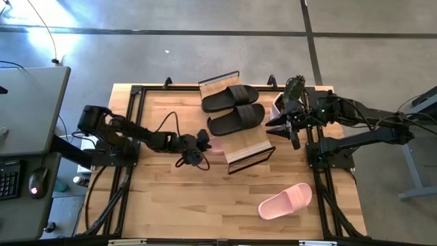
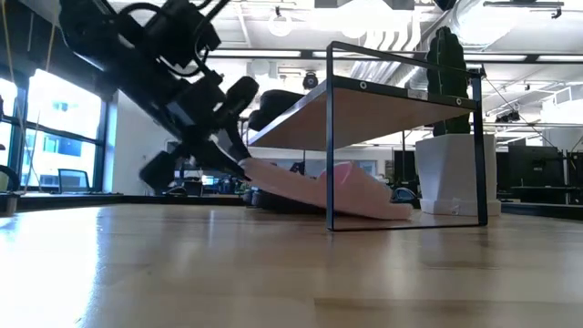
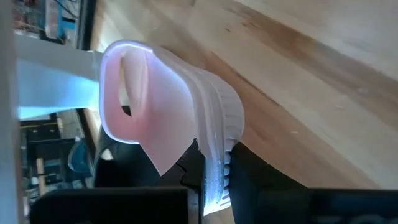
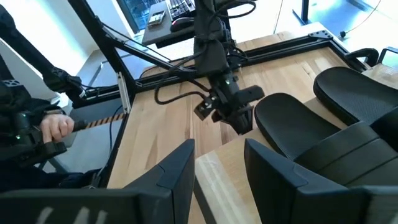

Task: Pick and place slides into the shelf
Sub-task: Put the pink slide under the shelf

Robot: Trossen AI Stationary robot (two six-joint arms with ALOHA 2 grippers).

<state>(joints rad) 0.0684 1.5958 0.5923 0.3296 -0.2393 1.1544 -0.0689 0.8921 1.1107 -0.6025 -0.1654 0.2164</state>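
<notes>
The left gripper [image 2: 239,162] had its jaws pinched on the edge of a pink slide [image 2: 342,193], pushing it in under the shelf [image 1: 235,126] from the left — toe already on the table top, heel at the fingers. In the left wrist view the pink heel [image 3: 146,102] stood right at the fingertips. I took the step for seating this slide; next it would need a push further in, then a clean release. The right gripper [image 1: 285,125] waited at the shelf's right end, jaws part open and empty, beside a white pot [image 2: 453,173]. On the top tier lay two black slides [image 1: 232,107], side by side. The other pink slide [image 1: 285,201] lay on the table [image 1: 171,205], near right — not yet shelved.
</notes>
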